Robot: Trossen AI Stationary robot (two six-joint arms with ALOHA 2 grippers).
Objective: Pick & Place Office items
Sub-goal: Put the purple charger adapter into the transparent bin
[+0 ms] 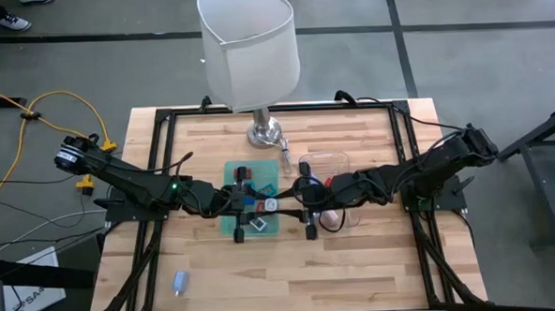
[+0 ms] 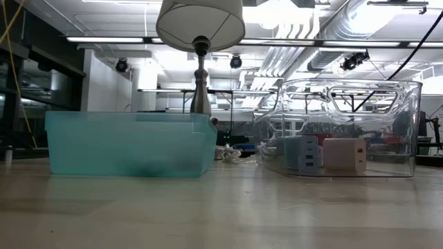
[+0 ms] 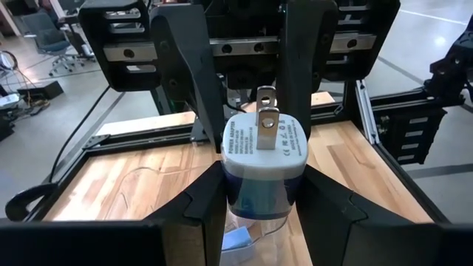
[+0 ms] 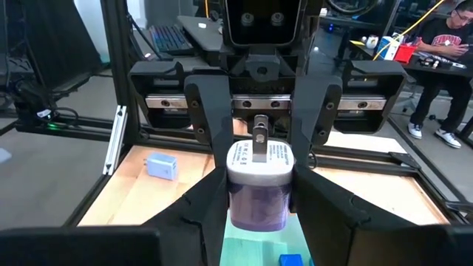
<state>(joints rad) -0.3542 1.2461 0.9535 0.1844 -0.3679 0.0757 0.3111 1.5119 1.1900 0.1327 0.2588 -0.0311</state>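
1. Both arms reach in over the middle of the wooden counter (image 1: 357,264) and meet nose to nose above the teal bin (image 1: 243,223).
2. The left hand (image 3: 260,193) pinches a white charger plug (image 3: 262,166) with a blue lower half, prongs up, held between its two dark fingers (image 3: 211,203).
3. The right hand (image 4: 257,193) has its still open fingers around what appears to be the same plug (image 4: 259,181), seen from the other side, white cap on top and a purplish body below; from where I stand I cannot be sure it is one piece or two.
4. In the bin under the hands lie several small office items (image 1: 258,224) in red, blue and teal.
5. A light blue charger (image 1: 180,283) lies alone near the counter's front left corner, well apart from the rest.
6. The clear tray (image 2: 408,104) holds a few white and pale blue chargers (image 2: 344,153), beside the teal bin (image 2: 131,142).
7. A lamp (image 1: 251,49) stands at the back.
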